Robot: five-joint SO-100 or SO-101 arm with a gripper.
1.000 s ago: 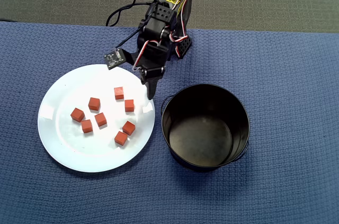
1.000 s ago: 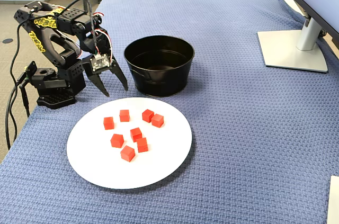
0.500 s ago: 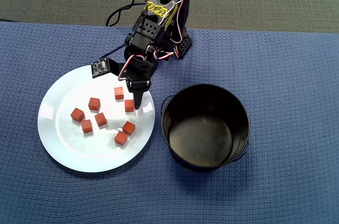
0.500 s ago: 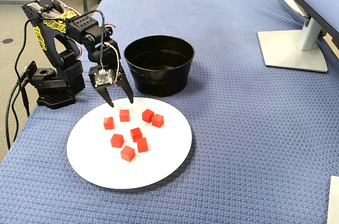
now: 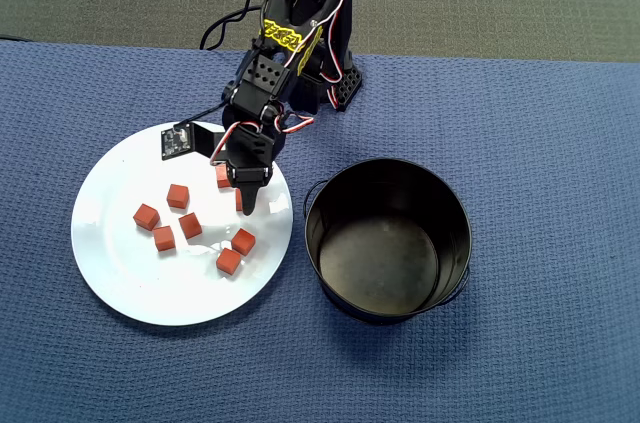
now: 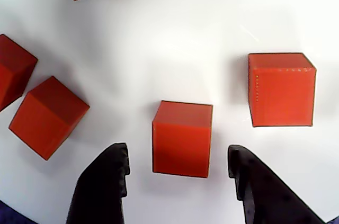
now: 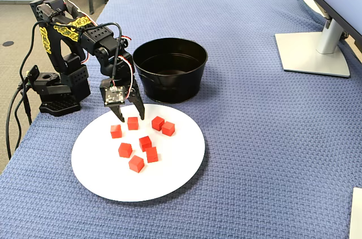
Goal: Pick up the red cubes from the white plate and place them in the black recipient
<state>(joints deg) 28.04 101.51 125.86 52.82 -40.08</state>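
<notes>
Overhead view: we see the pot [image 5: 388, 240] to the right of the gripper [image 5: 240, 205], with nothing inside it but its shiny floor.
Plate: the plate [image 5: 120, 273] lies under the gripper and holds all the cubes we can see; in the fixed view we count eight on it [image 7: 169, 160].
Cubes: in the fixed view one cube [image 7: 133, 123] sits between the fingertips, one [image 7: 116, 131] lies just left of them, two more just right, and four nearer the camera.
Gripper: in the wrist view the gripper [image 6: 177, 168] is spread wider than a cube, with the cube [image 6: 181, 139] between the two black fingers [image 6: 106, 181] and a gap of white plate on each side.
Grip: we see nothing held; the fingers touch no cube.
Height: in the fixed view the gripper [image 7: 131, 118] tips are down at the plate's far rim, at cube level.
Pot, fixed view: the pot [image 7: 169, 69] stands behind and right of the fingers, just beyond the plate.
</notes>
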